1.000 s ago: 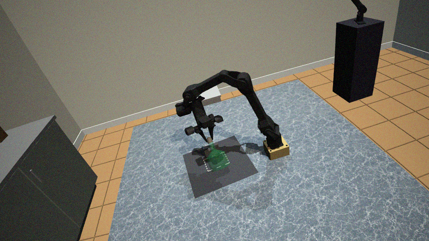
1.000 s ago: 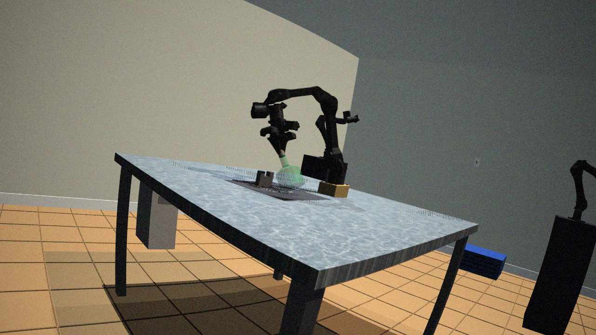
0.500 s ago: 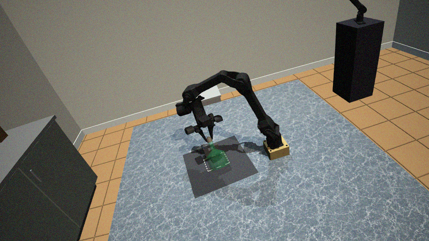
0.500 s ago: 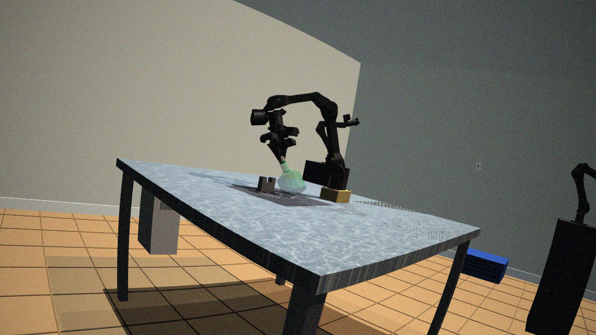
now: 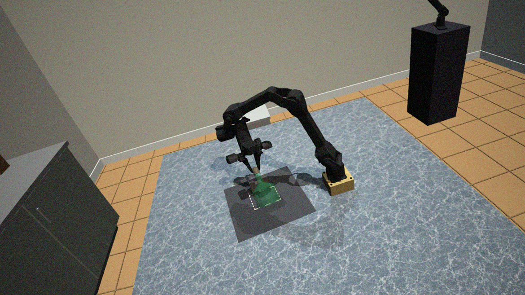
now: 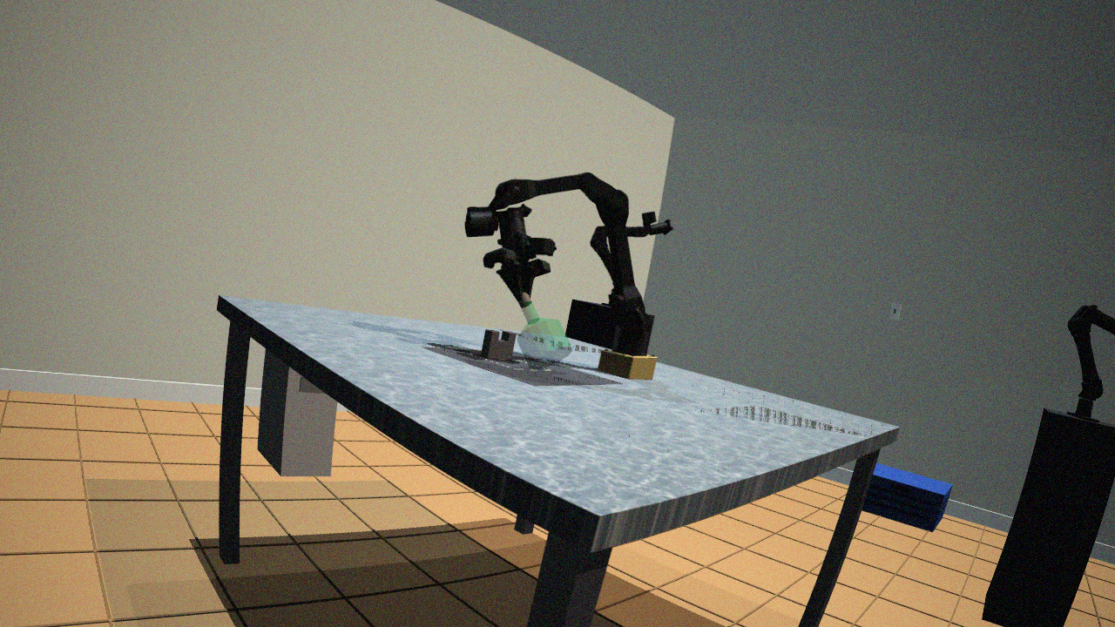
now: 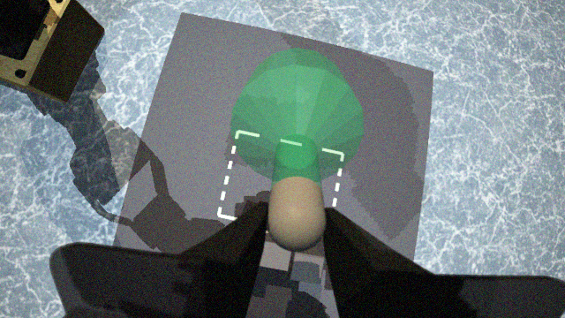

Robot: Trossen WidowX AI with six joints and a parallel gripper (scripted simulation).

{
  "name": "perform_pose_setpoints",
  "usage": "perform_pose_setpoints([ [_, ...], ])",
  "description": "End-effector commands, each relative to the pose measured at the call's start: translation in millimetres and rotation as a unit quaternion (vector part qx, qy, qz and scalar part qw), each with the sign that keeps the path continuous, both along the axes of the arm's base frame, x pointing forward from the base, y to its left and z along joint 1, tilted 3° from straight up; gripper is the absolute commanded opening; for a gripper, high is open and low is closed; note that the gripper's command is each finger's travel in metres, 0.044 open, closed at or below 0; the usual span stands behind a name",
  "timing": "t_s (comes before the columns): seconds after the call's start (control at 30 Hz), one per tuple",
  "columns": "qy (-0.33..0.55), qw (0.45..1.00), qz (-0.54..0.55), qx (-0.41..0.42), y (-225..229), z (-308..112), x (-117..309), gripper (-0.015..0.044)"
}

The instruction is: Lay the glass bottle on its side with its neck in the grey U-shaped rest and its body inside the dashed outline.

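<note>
Your claw (image 5: pixel 254 171) (image 6: pixel 523 300) (image 7: pixel 295 213) is pinching the green glass bottle (image 5: pixel 266 192) (image 6: pixel 543 335) (image 7: pixel 297 97) at its tan stopper, btl tilted, neck up, over the dashed outline (image 5: pixel 253 203) (image 7: pixel 223 191). Grey U-rest (image 6: pixel 497 347) is beside it, on the dark mat (image 5: pixel 240 226) (image 6: pixel 553 378) (image 7: pixel 177 88) w/ the desk (image 5: pixel 206 262) (image 6: pixel 545 436) (image 7: pixel 494 177) underneath.

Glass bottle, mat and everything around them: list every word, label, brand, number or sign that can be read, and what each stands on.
None: no readable text in any view.
Glass bottle: no label visible.
Dark mat: dashed outline only, no lettering.
</note>
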State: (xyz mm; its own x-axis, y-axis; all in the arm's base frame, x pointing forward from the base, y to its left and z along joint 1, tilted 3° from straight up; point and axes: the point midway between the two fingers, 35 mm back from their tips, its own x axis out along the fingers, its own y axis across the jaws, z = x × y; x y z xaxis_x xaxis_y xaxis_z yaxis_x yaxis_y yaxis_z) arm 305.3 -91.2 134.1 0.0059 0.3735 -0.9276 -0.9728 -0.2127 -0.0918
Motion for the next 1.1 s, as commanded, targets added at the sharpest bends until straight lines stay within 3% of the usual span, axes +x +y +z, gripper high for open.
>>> perform_pose_setpoints([
  [0.0,0.0,1.0,0.0,-0.003,-9,-4,1,0.0107],
  [1.07,-0.005,1.0,0.001,0.017,-26,-14,3,0.0107],
])
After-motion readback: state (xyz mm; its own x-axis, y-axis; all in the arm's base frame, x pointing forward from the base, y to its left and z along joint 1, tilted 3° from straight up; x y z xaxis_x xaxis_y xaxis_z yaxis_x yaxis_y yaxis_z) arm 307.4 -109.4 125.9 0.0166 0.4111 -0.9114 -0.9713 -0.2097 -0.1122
